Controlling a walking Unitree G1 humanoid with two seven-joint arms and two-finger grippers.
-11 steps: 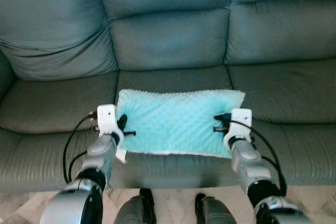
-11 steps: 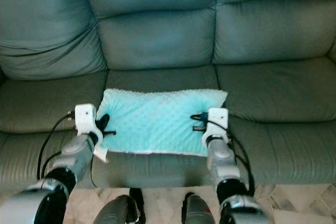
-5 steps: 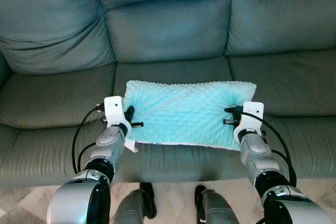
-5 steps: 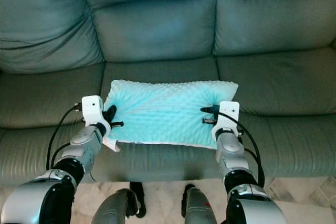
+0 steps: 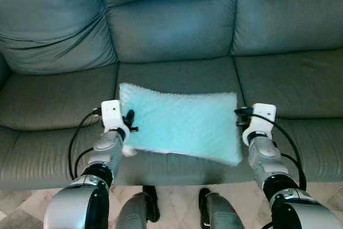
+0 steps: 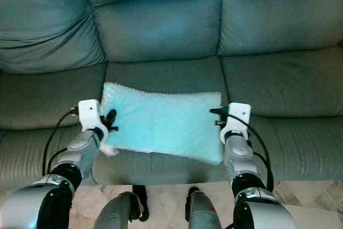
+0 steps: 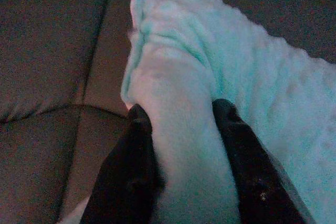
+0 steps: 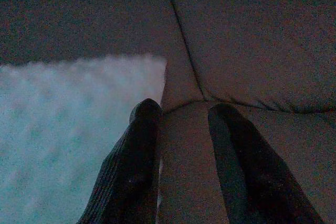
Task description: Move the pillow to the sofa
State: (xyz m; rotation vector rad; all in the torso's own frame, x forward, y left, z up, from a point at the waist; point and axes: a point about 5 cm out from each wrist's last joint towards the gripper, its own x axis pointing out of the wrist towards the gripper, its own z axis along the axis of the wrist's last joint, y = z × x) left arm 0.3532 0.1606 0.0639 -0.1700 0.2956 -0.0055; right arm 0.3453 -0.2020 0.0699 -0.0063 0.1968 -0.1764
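Observation:
A light turquoise dimpled pillow (image 5: 179,127) lies on the middle seat of the grey-green leather sofa (image 5: 171,30), near its front edge. My left gripper (image 5: 130,122) is shut on the pillow's left edge. In the left wrist view the plush pillow (image 7: 236,77) bulges between the two black fingers (image 7: 137,145). My right gripper (image 5: 240,116) stands open just off the pillow's right end. In the right wrist view its fingers (image 8: 142,129) hover over the bare seat cushion, with the pillow (image 8: 68,108) beside them and nothing between them.
Sofa seats (image 5: 53,100) stretch out on both sides of the pillow, with the backrest cushions behind. Pale tiled floor (image 5: 177,199) and my two dark feet (image 5: 144,207) lie below the sofa's front edge. Black cables (image 5: 75,143) loop along both forearms.
My right gripper has let go of the pillow's right end and drawn a little to the right. That end has sunk onto the seat. The left gripper keeps its hold.

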